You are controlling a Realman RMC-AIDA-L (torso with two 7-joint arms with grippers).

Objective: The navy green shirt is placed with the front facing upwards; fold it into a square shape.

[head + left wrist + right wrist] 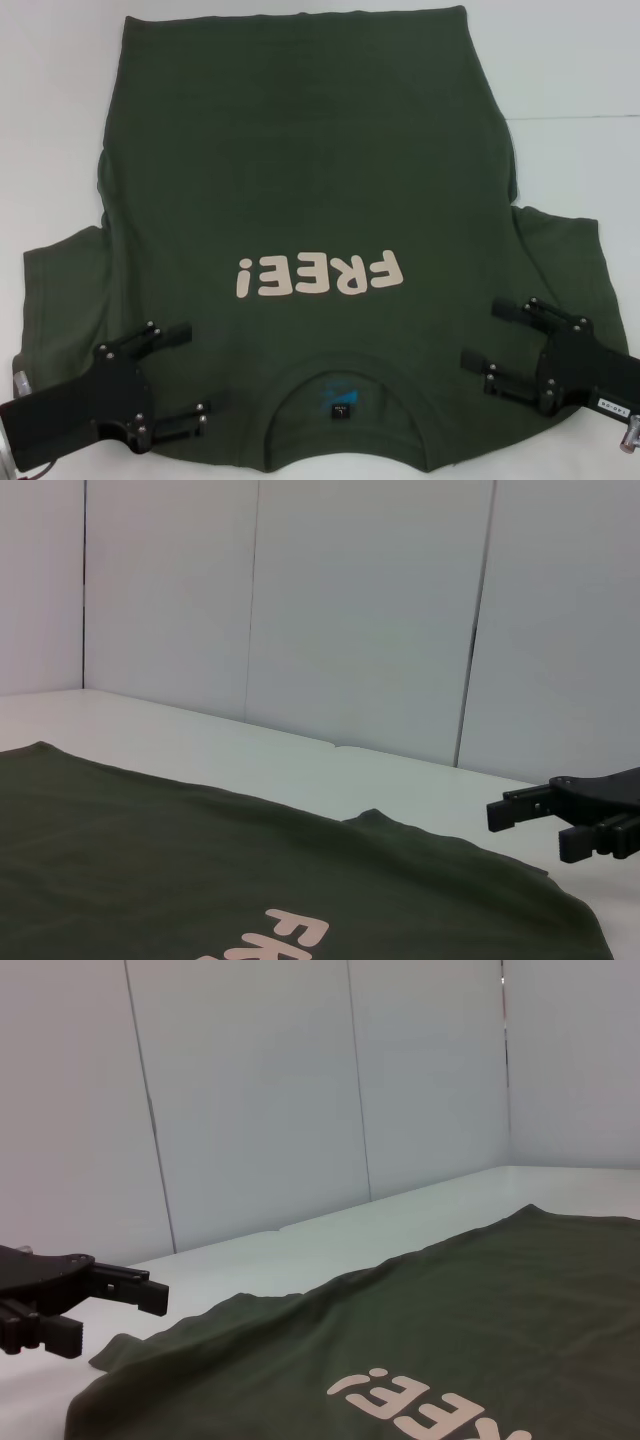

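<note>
Head view: navy green shirt (300, 180) flat on white table (580, 80); pale panelled wall (350, 610) in the wrist views.

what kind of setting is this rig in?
Probably a lab or data-collection cell, not a home: the navy green shirt lies flat on a bare white table, plain white wall panels enclose it, and the left gripper and right gripper hover open.

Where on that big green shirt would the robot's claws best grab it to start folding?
Probably at the shoulders, each side of the collar. The navy green shirt lies flat, collar nearest the robot, and the left gripper and right gripper sit open over those shoulders, facing inward, so each would likely pinch its own side from above.
</note>
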